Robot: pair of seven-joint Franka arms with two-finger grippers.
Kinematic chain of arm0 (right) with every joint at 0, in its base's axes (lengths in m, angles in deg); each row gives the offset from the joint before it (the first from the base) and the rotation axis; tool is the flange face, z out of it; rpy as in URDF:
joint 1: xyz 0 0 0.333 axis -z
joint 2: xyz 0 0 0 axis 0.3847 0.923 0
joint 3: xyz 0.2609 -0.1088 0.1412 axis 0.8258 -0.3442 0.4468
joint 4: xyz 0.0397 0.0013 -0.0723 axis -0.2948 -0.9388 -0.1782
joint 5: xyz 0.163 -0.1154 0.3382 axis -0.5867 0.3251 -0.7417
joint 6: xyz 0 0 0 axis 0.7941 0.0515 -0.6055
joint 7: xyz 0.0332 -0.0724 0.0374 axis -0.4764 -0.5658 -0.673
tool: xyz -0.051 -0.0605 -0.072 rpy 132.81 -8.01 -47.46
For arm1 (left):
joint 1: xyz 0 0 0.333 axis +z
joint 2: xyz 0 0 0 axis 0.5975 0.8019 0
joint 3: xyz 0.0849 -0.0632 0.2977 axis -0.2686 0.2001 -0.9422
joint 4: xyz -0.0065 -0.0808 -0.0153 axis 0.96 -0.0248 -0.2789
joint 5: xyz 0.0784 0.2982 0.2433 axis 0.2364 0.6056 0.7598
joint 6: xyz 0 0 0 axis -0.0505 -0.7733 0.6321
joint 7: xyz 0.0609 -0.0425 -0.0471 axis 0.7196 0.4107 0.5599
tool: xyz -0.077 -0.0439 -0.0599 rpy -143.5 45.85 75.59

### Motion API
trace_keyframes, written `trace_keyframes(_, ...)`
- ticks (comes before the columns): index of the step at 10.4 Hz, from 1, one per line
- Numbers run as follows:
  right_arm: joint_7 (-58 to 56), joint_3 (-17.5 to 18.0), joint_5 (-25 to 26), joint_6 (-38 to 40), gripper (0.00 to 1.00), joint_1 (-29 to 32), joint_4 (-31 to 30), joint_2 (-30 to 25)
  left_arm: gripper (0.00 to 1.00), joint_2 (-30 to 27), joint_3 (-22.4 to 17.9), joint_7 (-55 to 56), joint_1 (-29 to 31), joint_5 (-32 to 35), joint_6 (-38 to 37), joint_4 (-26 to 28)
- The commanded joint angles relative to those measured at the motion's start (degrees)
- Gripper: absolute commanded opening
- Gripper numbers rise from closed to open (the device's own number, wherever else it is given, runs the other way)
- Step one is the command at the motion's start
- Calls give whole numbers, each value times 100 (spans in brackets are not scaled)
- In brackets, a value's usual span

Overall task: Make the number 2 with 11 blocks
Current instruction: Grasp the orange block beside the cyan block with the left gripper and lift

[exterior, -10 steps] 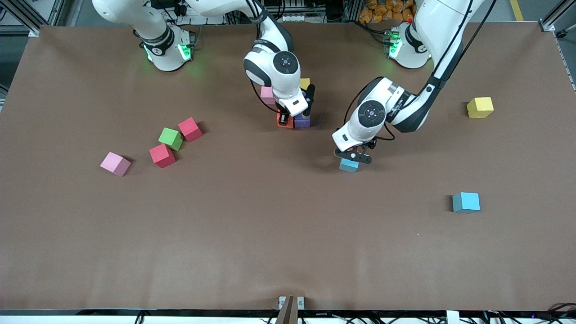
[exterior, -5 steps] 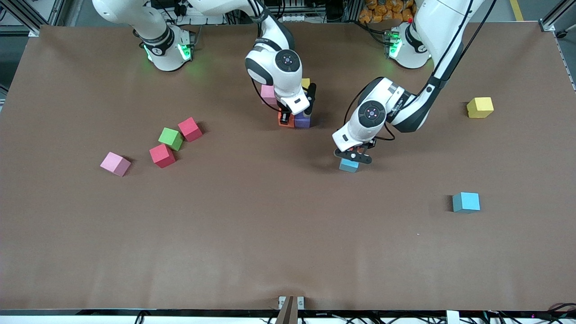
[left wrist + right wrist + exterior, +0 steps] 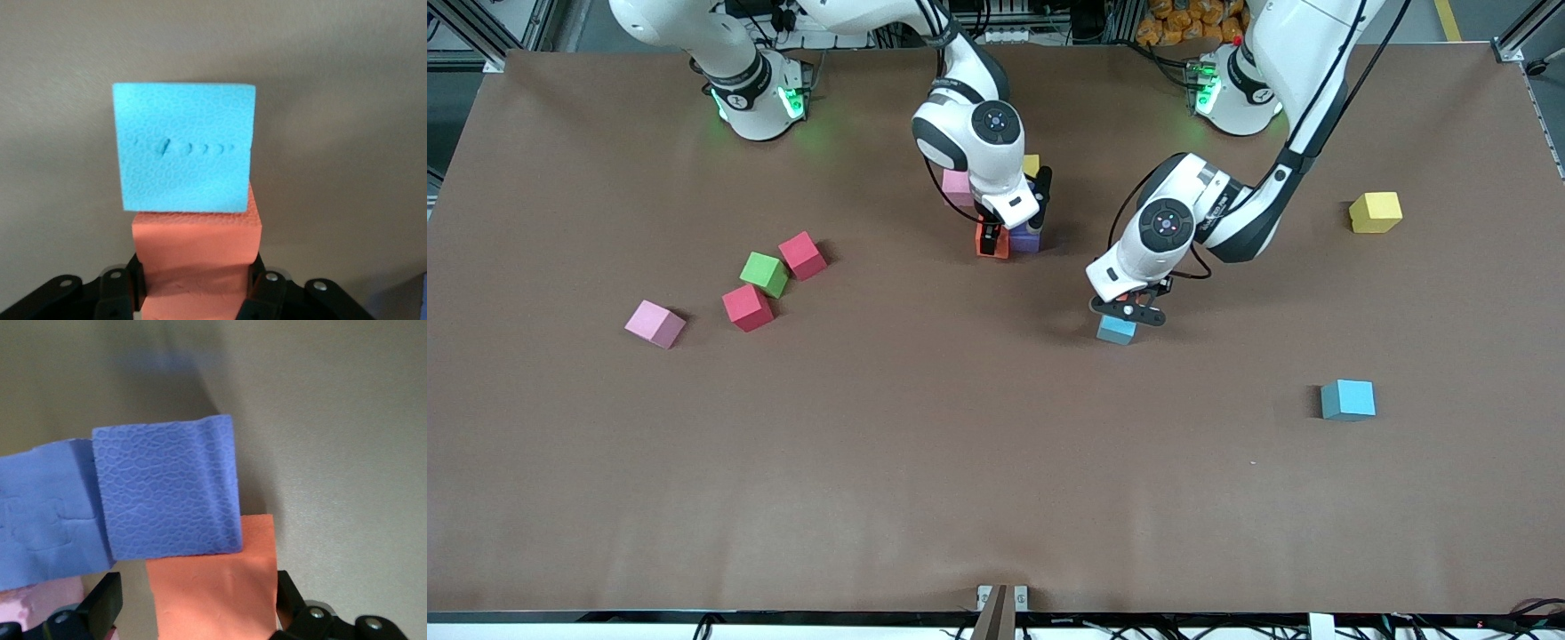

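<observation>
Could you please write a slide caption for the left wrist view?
Left gripper shut on an orange block, a light blue block next to it, over the brown table.

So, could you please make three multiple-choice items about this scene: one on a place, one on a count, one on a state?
1. Which block lies nearest to the front camera?
A. a pink block
B. a light blue block
C. a yellow block

2. How many light blue blocks does the front view show?
A. one
B. two
C. four

3. What is the state of the left gripper?
A. open over a yellow block
B. shut on the green cube
C. shut on an orange block

Answers:
1 B: the lone light blue block sits lowest in the front view.
2 B: besides that one, a second light blue block lies under the left gripper.
3 C: its wrist view shows the orange block clamped between the fingers.

The right gripper stands open around another orange block.
</observation>
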Motion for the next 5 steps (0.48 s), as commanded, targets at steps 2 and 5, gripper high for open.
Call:
trace_keyframes(2, -25, -30, 135, 94, 100, 51, -77, -225, 42, -239, 11, -31, 36, -156, -147, -129)
trace_keyframes(5, -16, -30, 135, 15, 100, 51, -148, -208, 42, -301, 11, -31, 36, -315, -234, -129)
